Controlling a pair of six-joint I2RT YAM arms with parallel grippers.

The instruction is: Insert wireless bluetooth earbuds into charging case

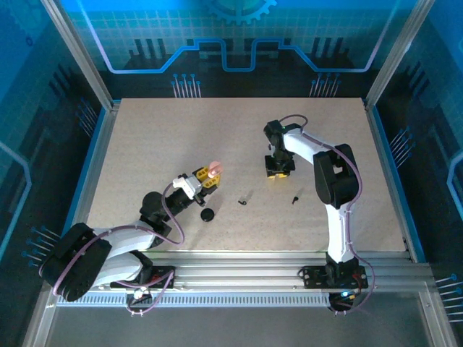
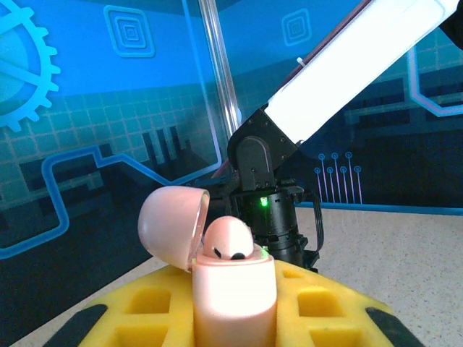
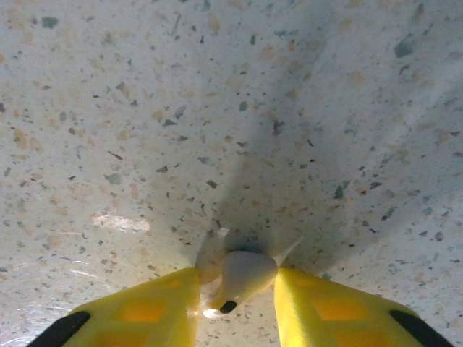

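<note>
Clamping the open pink case [image 2: 235, 293], the left gripper [image 1: 207, 176] hung over bare bench [image 1: 145, 144]; the right gripper [image 1: 277, 168] straddled a pale pink earbud [image 3: 246, 273], clear bench ahead.

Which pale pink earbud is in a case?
The earbud seated in the open pale pink charging case held by the left hand; the other earbud lies on the table between the fingers of the right hand.

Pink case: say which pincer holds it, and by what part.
The left pincer holds the case by its lower body, clamped between the yellow fingers; the open lid is free.
</note>
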